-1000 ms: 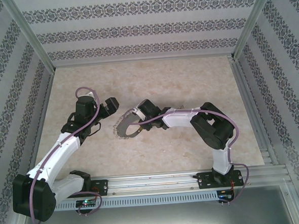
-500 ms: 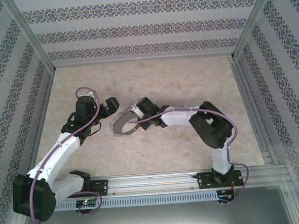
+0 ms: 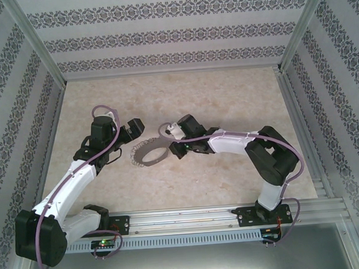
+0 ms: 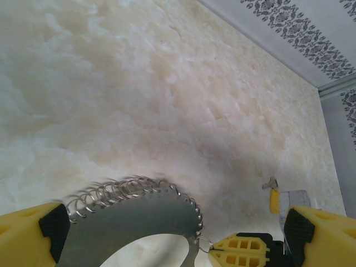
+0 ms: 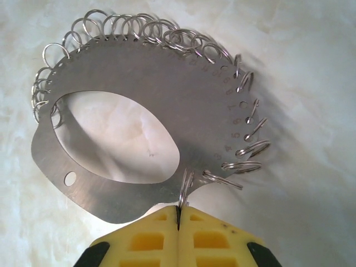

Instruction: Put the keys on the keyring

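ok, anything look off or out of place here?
The key lies loose on the table, apart from the keyring, in neither end effector. The right end effector is shut on one small split ring at the keyring's rim; the left end effector stands open. Nothing looks damaged.

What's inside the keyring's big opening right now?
Bare table shows through the keyring opening, nothing else. The metal covers whatever is beneath it. The key lies apart on the table.

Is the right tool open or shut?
Shut. The right tool has its yellow fingertips pressed together, pinching a small ring at the keyring edge.
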Motion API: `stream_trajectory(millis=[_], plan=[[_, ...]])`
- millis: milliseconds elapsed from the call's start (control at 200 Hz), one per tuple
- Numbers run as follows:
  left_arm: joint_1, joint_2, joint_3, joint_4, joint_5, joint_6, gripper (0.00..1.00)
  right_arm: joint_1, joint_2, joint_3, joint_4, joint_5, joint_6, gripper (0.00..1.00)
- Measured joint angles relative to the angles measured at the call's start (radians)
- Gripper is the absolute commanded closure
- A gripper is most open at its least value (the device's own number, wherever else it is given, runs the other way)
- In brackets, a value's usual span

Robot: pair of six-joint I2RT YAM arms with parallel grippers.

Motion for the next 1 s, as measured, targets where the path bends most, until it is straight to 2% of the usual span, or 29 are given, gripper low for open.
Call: stream_trajectory(millis=[245, 470, 680, 874, 999], plan=[[0.0, 0.0, -0.001, 0.015, 0.086, 0.004, 0.0, -0.029, -0.143, -0.073, 0.056, -0.034, 0.037, 1.0], [0.0, -0.003, 0.0, 0.07, 0.212, 0.023, 0.02, -0.083, -0.303, -0.076, 0.13, -0.061, 0.056, 1.0], [0.0, 0.022, 0.04, 0.162, 0.339, 0.038, 0.13, -0.117, -0.338, -0.032, 0.134, -0.132, 0.059, 1.0], [0.0, 0.057, 0.072, 0.253, 0.421, 0.061, 0.3, -0.161, -0.344, 0.02, 0.134, -0.256, 0.059, 1.0], [0.0, 0.105, 0.077, 0.314, 0.452, 0.064, 0.33, -0.18, -0.344, 0.022, 0.134, -0.309, 0.058, 1.0]])
